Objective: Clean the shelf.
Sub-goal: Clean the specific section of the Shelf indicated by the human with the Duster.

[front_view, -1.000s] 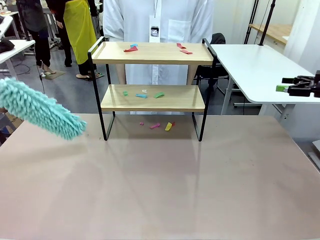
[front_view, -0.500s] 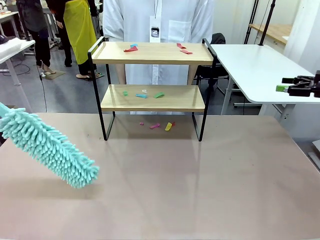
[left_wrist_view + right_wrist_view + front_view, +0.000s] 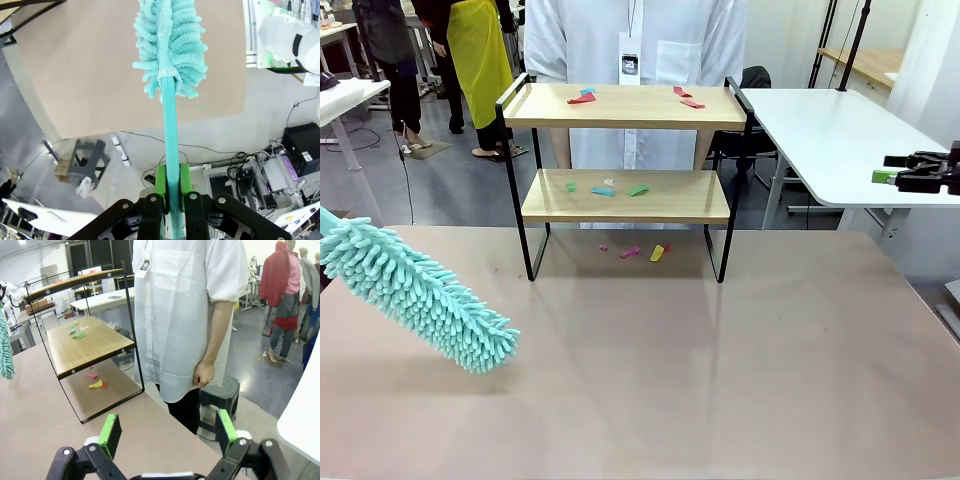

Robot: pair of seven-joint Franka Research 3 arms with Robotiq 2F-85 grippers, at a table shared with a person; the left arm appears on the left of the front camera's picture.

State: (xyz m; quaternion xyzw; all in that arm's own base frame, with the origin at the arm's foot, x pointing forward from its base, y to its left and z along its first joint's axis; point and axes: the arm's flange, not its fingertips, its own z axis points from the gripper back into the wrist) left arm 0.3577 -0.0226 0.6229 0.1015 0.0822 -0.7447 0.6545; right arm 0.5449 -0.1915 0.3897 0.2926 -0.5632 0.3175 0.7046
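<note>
Lowered since a second ago, the duster (image 3: 420, 295) hangs over the table (image 3: 720, 380) at eight o'clock; sweeping looks about to start. The shelf (image 3: 620, 105) stands at twelve o'clock, well apart, pale boards in a black frame. The left claw (image 3: 170, 200) pinches the duster's handle; the right claw (image 3: 167, 430) is spread. Coloured scraps (image 3: 605, 190) litter both boards.

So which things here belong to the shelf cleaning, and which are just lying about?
Job: shelf, coloured scraps on its boards and under it, teal duster gripped by the left end effector.
Just about: white side table, dark stool, open right end effector.
</note>
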